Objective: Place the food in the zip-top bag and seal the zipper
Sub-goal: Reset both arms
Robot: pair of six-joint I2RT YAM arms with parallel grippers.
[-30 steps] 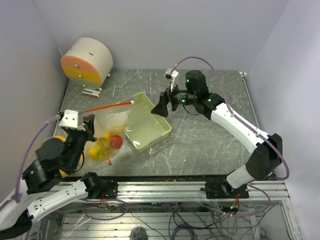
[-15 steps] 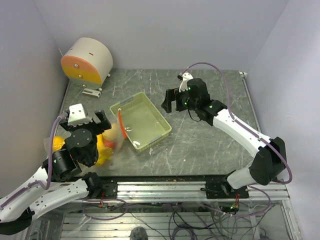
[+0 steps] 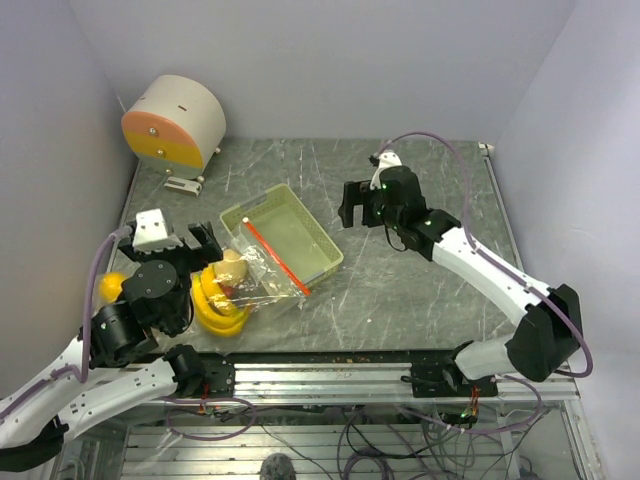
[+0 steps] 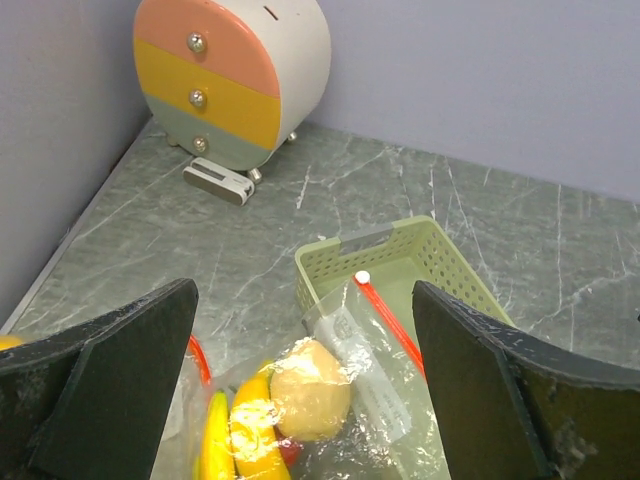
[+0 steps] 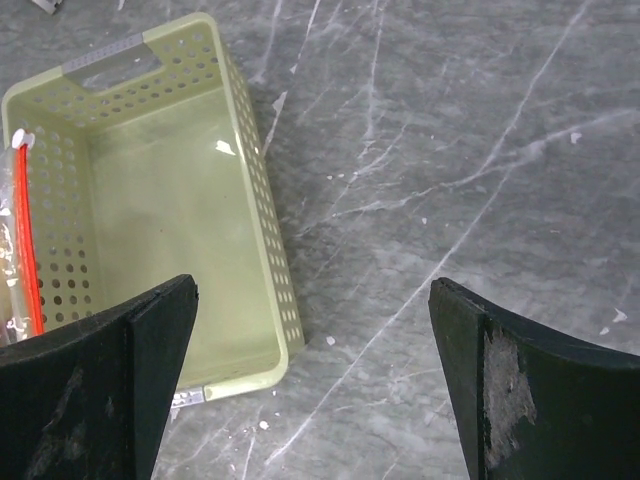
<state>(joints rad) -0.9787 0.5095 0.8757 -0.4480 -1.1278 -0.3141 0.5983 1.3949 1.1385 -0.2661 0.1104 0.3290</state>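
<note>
The clear zip-top bag [image 3: 250, 278] lies flat on the table, its top end draped over the near left rim of the pale green tray [image 3: 315, 240]. Inside it are the food pieces: a yellow banana [image 3: 215, 308], a pale round fruit [image 4: 312, 388] and a small red piece [image 3: 229, 290]. The red-orange zipper [image 3: 275, 256] runs diagonally across the tray corner, with a white slider at its far end [image 4: 362, 278]. One yellow fruit [image 3: 112, 287] sits outside the bag by the left arm. My left gripper [image 3: 187, 240] hovers open well above the bag, touching nothing. My right gripper [image 3: 360, 206] is open over bare table right of the tray.
A round white drawer unit with pink and orange fronts [image 3: 175, 122] stands at the back left corner. Walls close in the table on the left, back and right. The tray holds nothing but the bag's edge [image 5: 28, 240].
My left gripper opened and let go of the bag, which dropped from hanging to lying across the tray corner. The right gripper drew back to the right, away from the tray.
</note>
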